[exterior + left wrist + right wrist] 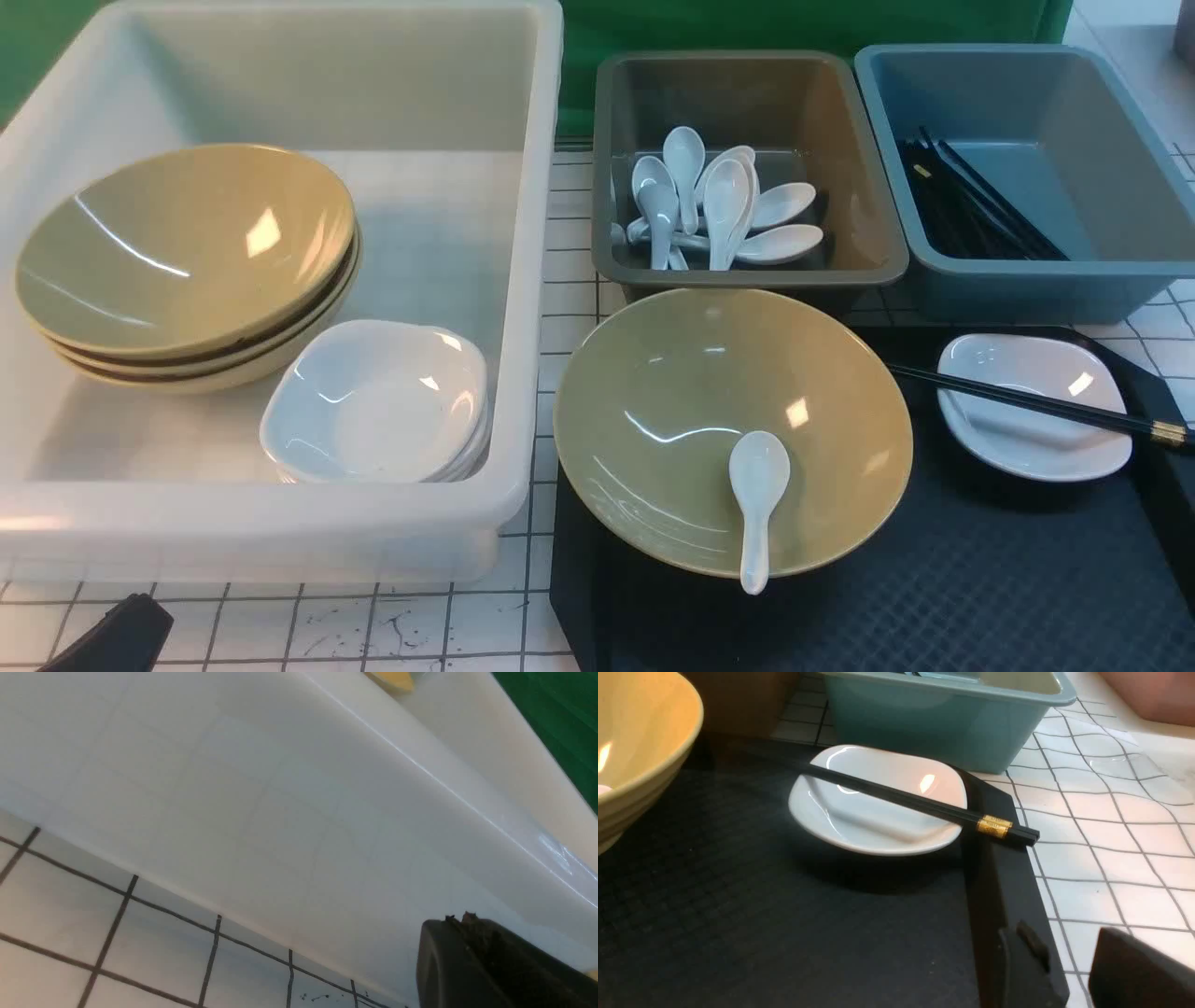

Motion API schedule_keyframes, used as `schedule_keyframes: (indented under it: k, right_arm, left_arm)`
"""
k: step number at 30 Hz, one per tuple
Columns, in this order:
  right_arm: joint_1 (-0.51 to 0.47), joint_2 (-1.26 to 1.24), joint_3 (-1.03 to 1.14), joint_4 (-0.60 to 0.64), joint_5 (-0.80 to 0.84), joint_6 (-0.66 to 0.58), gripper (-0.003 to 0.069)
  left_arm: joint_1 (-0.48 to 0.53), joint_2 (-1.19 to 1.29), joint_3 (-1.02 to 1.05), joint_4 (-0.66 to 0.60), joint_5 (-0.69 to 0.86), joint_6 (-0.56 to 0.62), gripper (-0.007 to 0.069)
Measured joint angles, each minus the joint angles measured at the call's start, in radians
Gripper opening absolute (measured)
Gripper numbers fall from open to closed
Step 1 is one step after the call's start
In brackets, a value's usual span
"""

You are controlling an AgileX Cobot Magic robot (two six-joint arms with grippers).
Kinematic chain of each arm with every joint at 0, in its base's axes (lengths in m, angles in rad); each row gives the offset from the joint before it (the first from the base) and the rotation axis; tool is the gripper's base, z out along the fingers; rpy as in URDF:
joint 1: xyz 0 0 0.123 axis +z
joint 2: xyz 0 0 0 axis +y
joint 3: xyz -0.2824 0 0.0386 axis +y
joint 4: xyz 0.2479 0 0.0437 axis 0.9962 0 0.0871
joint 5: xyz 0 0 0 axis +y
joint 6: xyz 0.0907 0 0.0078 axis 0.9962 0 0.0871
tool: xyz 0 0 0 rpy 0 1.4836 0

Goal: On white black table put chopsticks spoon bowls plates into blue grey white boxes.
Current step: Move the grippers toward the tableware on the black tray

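An olive-tan bowl (691, 401) stands on the black tray (934, 579) with a white spoon (758, 495) lying inside it. To its right a white plate (1027, 439) has black chopsticks (1027, 399) lying across it, gold band to the right. The right wrist view shows the plate (859, 821), chopsticks (896, 798) and bowl (640, 742). My left gripper (117, 635) is low at the near left, outside the white tub (233, 523); its jaws look closed and empty (467, 933). Both dark right fingers show, beside the tray's corner.
The white tub holds three stacked bowls (187, 243) and stacked plates (373, 401). The grey bin (747, 277) holds several spoons (719, 205). The blue bin (1027, 271) holds chopsticks (971, 215). The tub wall (280, 788) fills the left wrist view.
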Motion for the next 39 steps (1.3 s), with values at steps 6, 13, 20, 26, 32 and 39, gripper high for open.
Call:
schedule_keyframes:
  k: [6, 13, 20, 26, 32, 39]
  right_arm:
    - [0.0, 0.0, 0.0, 0.0, 0.0, 0.0, 0.0235]
    - [0.0, 0.0, 0.0, 0.001, 0.0, 0.0, 0.0235]
    - [0.0, 0.0, 0.0, 0.001, 0.0, 0.0, 0.0235]
    - [0.0, 0.0, 0.0, 0.001, 0.0, 0.0, 0.0235]
    - [0.0, 0.0, 0.0, 0.001, 0.0, 0.0, 0.0235]
    - [0.0, 0.0, 0.0, 0.001, 0.0, 0.0, 0.0235]
  left_arm:
    - [0.0, 0.0, 0.0, 0.0, 0.0, 0.0, -0.0001]
    - [0.0, 0.0, 0.0, 0.0, 0.0, 0.0, -0.0001]
    - [0.0, 0.0, 0.0, 0.0, 0.0, 0.0, -0.0001]
    - [0.0, 0.0, 0.0, 0.0, 0.0, 0.0, -0.0001]
    - [0.0, 0.0, 0.008, -0.131, -0.069, -0.047, -0.0001]
    - [0.0, 0.0, 0.008, -0.58, -0.227, -0.126, -0.0001]
